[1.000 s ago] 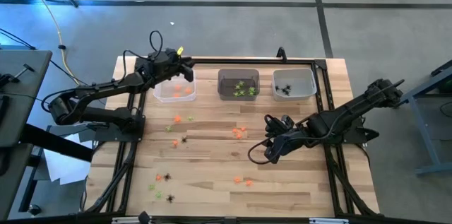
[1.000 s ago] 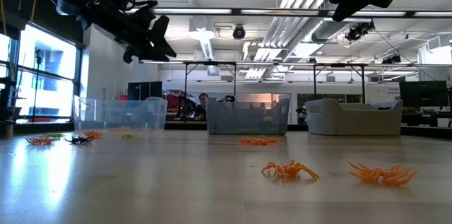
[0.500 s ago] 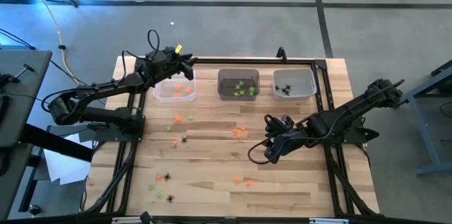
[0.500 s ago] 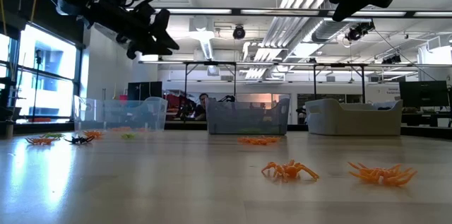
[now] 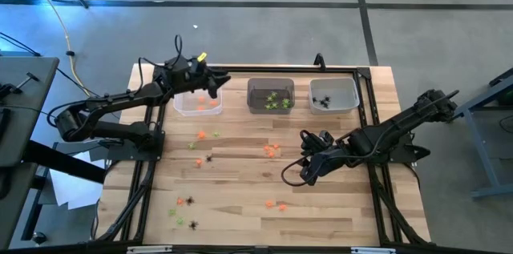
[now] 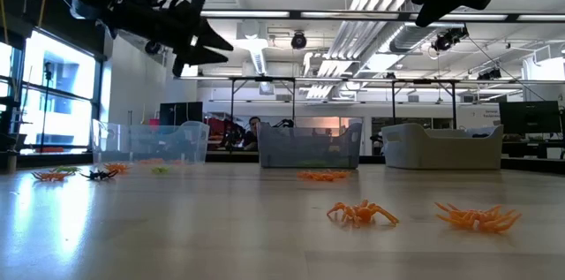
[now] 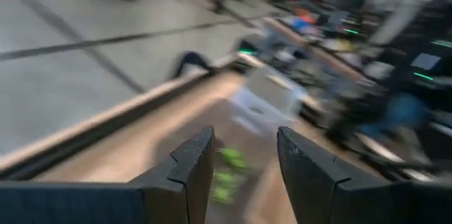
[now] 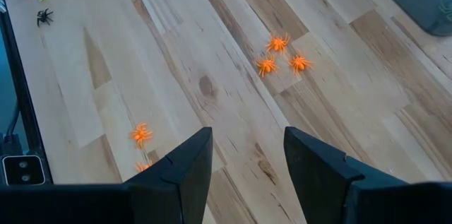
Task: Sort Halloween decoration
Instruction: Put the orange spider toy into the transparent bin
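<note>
The Halloween decoration is tiny spiders. Orange ones (image 5: 272, 151) lie mid-table, others (image 5: 276, 204) nearer the front, and black (image 5: 208, 158) and green ones (image 5: 175, 214) lie at the left. Three bins stand at the far edge. The left bin (image 5: 197, 102) holds orange pieces, the middle bin (image 5: 270, 95) green ones, the right bin (image 5: 333, 94) black ones. My left gripper (image 5: 221, 80) hovers open high over the left bin's far right corner, pointing nearly level toward the middle bin, with nothing between its fingers (image 7: 246, 139). My right gripper (image 5: 303, 157) hangs open and empty (image 8: 247, 139) above the table's middle.
A black metal frame (image 5: 345, 68) runs along the table's far edge and down both sides. The arms' bases stand at the left and right edges. Bare wood (image 5: 240, 182) lies between the spider groups.
My left gripper has tipped up from slanting down over the left bin to nearly level and swung toward the table's right, toward the middle bin. Its fingers have stayed open.
</note>
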You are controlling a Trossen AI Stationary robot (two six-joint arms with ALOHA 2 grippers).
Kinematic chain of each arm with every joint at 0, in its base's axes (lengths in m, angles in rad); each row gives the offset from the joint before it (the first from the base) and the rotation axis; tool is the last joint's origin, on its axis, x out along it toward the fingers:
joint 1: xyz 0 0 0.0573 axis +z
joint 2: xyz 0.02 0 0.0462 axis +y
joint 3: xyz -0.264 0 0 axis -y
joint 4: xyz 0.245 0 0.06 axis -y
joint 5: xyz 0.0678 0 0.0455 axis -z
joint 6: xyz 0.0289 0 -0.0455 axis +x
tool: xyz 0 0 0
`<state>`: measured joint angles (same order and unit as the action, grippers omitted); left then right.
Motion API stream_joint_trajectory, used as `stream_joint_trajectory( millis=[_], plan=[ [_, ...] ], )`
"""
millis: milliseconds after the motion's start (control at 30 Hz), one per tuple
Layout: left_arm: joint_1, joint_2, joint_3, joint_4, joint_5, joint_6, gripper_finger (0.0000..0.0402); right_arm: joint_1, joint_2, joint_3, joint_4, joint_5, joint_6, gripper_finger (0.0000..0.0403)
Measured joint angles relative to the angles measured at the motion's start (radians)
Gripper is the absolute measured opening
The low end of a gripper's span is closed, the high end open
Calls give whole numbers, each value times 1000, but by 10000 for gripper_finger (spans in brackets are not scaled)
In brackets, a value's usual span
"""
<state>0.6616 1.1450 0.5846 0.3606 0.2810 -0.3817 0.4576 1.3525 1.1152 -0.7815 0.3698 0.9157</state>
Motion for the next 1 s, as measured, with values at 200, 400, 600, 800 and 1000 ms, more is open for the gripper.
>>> stream_joint_trajectory(
  millis=[200, 400, 600, 800, 1000],
  plan=[
    [-91, 0, 0, 65, 253, 35, 141, 0, 0, 0, 0, 0, 0, 171],
    [-221, 0, 0, 75, 288, 64, 141, 0, 0, 0, 0, 0, 0, 171],
    [-324, 0, 0, 39, 290, 71, 141, 0, 0, 0, 0, 0, 0, 171],
    [-494, 49, 0, -25, 223, 72, 141, 0, 0, 0, 0, 0, 0, 171],
    [-650, 157, 0, 34, 111, 80, 141, 0, 0, 0, 0, 0, 0, 171]
  ],
)
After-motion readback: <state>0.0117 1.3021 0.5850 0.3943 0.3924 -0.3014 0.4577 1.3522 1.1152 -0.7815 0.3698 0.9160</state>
